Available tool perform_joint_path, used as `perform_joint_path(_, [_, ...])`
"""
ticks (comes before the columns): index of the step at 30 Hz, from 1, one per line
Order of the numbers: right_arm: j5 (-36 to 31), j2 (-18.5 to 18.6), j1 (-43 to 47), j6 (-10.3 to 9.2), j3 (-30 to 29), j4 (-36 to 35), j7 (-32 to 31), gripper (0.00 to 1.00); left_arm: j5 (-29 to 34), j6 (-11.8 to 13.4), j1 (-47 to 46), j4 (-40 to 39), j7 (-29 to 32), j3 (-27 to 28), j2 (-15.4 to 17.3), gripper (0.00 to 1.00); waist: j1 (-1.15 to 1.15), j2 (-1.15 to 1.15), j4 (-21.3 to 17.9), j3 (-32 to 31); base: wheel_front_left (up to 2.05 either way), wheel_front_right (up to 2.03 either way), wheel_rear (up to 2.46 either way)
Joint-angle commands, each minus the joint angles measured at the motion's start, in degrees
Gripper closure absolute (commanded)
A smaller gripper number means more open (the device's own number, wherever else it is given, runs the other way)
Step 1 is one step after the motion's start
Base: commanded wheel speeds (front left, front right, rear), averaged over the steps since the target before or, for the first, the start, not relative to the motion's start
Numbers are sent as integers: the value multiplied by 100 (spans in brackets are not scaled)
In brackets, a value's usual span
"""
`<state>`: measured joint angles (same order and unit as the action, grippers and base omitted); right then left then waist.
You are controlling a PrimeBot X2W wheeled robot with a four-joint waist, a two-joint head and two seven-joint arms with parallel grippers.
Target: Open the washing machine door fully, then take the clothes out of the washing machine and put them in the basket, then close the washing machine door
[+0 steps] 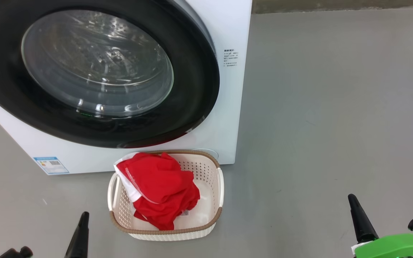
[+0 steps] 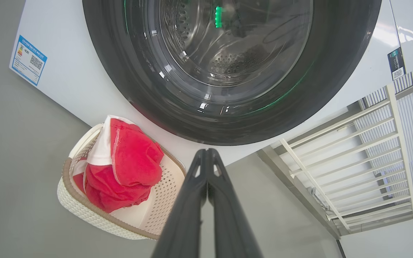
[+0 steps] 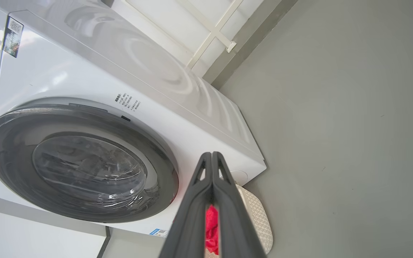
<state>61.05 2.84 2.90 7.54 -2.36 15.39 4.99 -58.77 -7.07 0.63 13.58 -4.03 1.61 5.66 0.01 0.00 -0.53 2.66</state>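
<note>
Lower left: my left gripper (image 1: 83,216), its two dark fingers pressed together tip to tip and holding nothing. In the left wrist view the fingers point up toward the lower rim of the washing machine door (image 1: 95,71).

Left of centre: a small blue label (image 1: 51,165) sits low on the white front of the washing machine (image 1: 229,114). The door's glossy black rim lies flat against that front, and the perforated steel drum shows through the domed glass.

Centre: the basket (image 1: 206,168) stands on the grey floor (image 1: 335,107) just in front of the machine, below the door's lower right edge. The clothes (image 1: 158,186) are heaped inside it toward its left side. They are red, and a strip of white trim drapes over the left rim. The right part of the basket's bottom is bare.

Right: open floor, well apart from the basket.

Lower right: my right gripper (image 1: 352,197), fingers likewise closed against each other and empty, above a green wrist part (image 1: 393,245). In the right wrist view they point at the machine's lower front corner. A sliver of the red clothes shows through the slot between the fingers.
</note>
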Motion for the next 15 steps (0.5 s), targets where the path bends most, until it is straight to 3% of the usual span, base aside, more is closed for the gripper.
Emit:
perform_joint_path(1, [201, 99, -295, -2, 30, -138, -33, 100, -182, -23, -274, -104, 68, 165, 43, 100, -1, 0, 2, -8, 0, 0, 0])
perform_joint_path(15, [971, 116, -442, -3, -24, -141, -264, 100, -980, -28, -374, -67, 299, 229, -24, 100, -1, 0, 15, -68, 0, 0, 0])
